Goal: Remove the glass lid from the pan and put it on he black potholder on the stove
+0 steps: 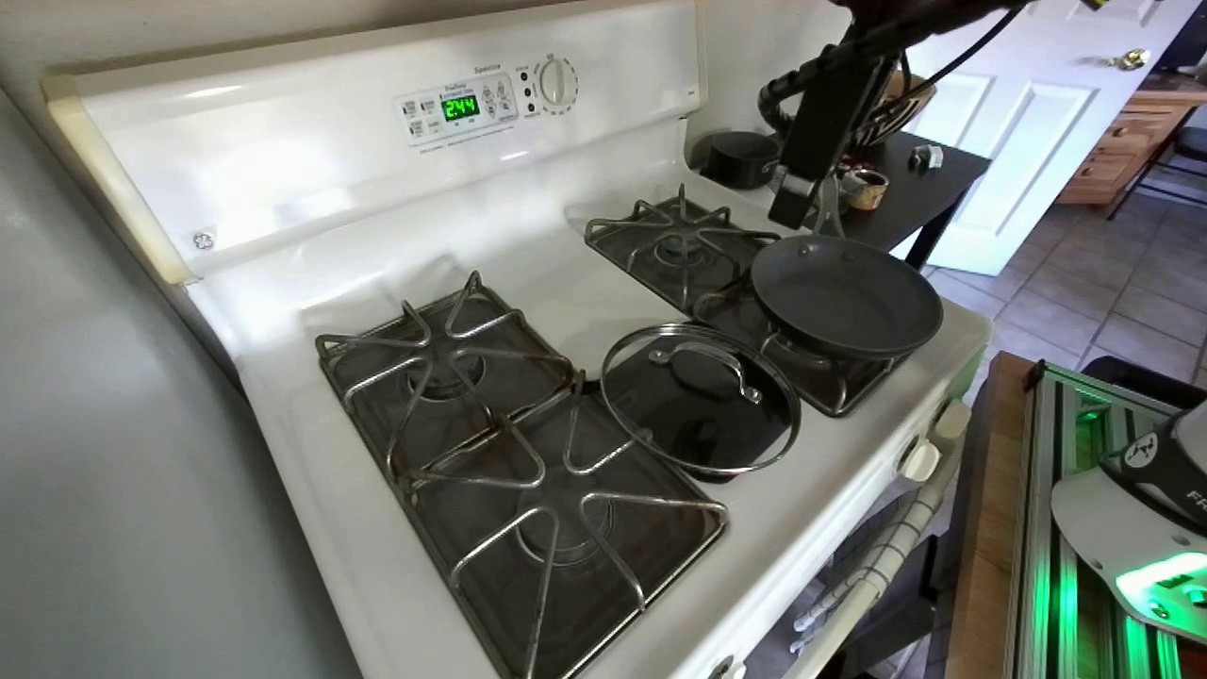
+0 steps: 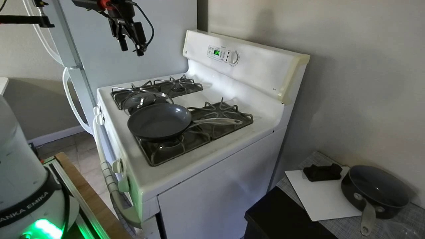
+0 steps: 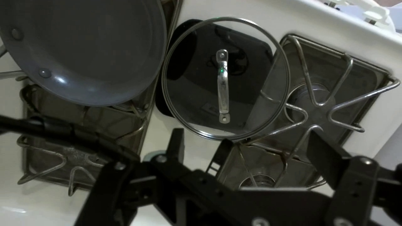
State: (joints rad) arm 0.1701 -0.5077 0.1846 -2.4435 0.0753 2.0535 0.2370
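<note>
The glass lid (image 3: 223, 84) has a metal rim and an arched metal handle; it shows in both exterior views (image 1: 702, 396) (image 2: 146, 99). It lies over the black potholder (image 3: 160, 105), which shows through the glass and sticks out past the rim on one side. The lid's edge overlaps a grate; I cannot tell if it touches. The pan (image 1: 849, 292), uncovered and empty, sits beside the lid on a grate of the stove (image 2: 252, 146). My gripper (image 2: 132, 49) is open and empty, above the stove and apart from the lid. In the wrist view its fingers (image 3: 246, 138) are wide apart.
Silvery burner grates (image 1: 556, 509) stand up from the stove top. The pan's handle (image 2: 219, 121) points toward the back panel (image 2: 245, 63). A dark pot (image 2: 375, 189) stands on a side table by a white board (image 2: 323, 199). A refrigerator (image 2: 139, 63) stands beside the stove.
</note>
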